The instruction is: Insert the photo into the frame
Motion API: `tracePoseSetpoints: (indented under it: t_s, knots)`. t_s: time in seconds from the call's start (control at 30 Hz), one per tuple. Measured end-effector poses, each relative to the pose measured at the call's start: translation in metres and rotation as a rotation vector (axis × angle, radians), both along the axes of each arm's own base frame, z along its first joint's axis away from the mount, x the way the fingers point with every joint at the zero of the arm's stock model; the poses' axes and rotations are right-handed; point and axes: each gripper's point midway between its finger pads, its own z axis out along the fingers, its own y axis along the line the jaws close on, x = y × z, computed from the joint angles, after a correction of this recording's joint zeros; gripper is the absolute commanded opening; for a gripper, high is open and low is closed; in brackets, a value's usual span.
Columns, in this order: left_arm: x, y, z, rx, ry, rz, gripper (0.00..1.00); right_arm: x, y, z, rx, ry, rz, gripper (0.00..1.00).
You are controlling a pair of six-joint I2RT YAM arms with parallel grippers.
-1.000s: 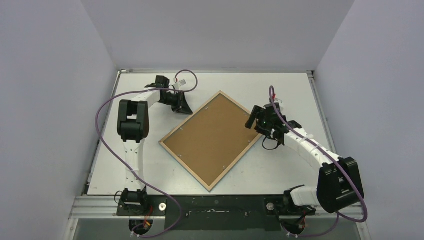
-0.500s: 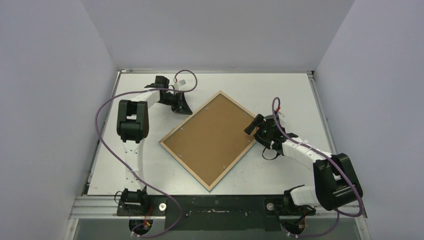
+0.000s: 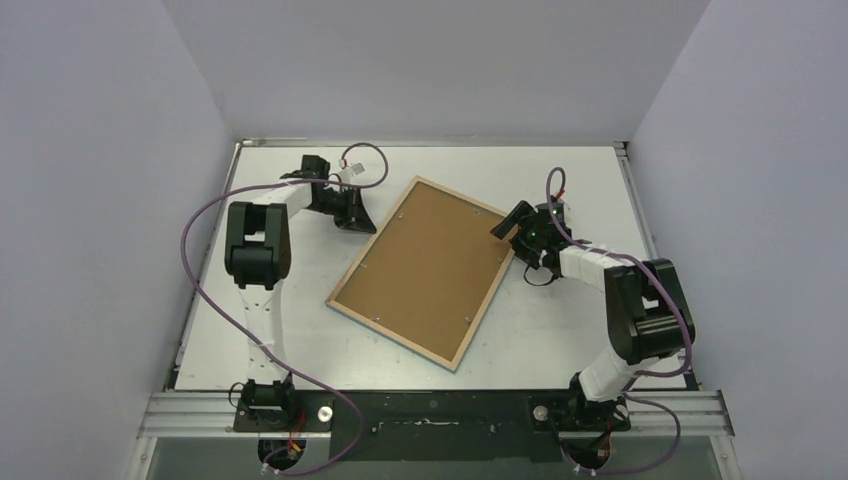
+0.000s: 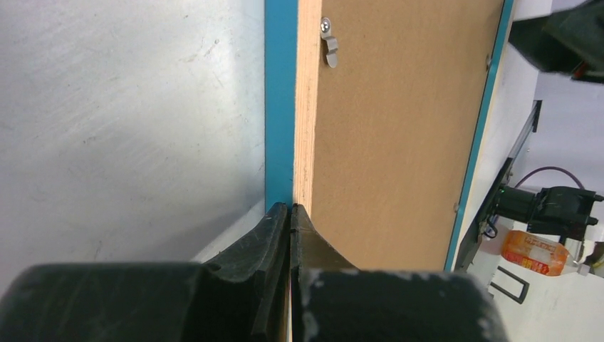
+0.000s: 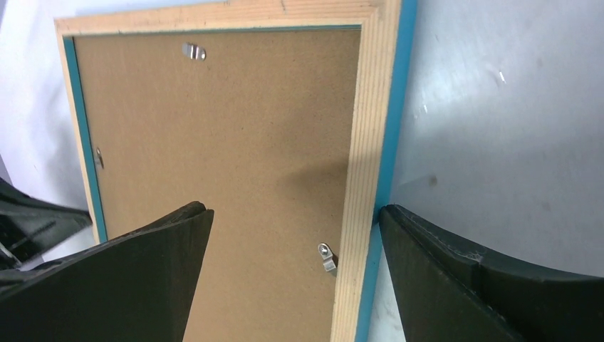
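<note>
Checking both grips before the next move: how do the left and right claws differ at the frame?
The left claw is shut, its tips at the frame's edge. The right claw is open, straddling a different edge's rail. Both are at the face-down frame.

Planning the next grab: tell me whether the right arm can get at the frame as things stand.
Probably yes: the right arm has its fingers open, straddling the frame at its wooden edge, nothing between.
</note>
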Motion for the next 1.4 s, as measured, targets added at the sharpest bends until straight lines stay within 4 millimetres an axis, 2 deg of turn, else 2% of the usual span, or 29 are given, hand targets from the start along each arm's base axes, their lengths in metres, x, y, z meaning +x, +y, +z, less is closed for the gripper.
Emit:
tracePoseSetpoints:
  t_s: [0.17,0.3,0.57,0.7,0.83,0.93,1.07,1.2,1.3,1.4]
  knots:
    - [-0.010,0.005,0.001,0.029,-0.013,-0.014,0.00,0.036,0.002,0.003,0.010,-0.039,0.009,0.90]
    - [-0.031,0.007,0.000,0.037,0.008,-0.026,0.00,0.051,0.004,0.004,0.004,-0.057,0.028,0.90]
    - [-0.078,-0.001,-0.001,0.031,0.081,-0.088,0.00,0.063,0.004,0.006,-0.019,-0.067,0.053,0.90]
    - [-0.104,-0.008,-0.001,0.035,0.140,-0.136,0.10,0.064,0.002,0.009,-0.053,-0.062,0.075,0.90]
    - [-0.114,-0.010,0.000,0.041,0.175,-0.152,0.18,0.068,0.010,0.027,-0.064,-0.105,0.114,0.90]
    - [-0.106,-0.006,0.005,0.045,0.171,-0.130,0.19,0.071,0.033,0.049,-0.074,-0.169,0.177,0.91]
    - [-0.079,-0.001,0.015,0.038,0.124,-0.062,0.19,0.068,0.076,0.073,-0.080,-0.251,0.295,0.97]
    - [-0.059,-0.001,0.021,0.022,0.100,0.001,0.18,0.062,0.123,0.090,-0.035,-0.326,0.425,0.95]
    - [-0.046,-0.005,0.022,0.007,0.099,0.029,0.17,0.062,0.159,0.094,0.017,-0.367,0.520,0.94]
    - [-0.039,-0.009,0.017,-0.002,0.103,0.045,0.14,0.061,0.190,0.086,0.059,-0.370,0.603,0.93]
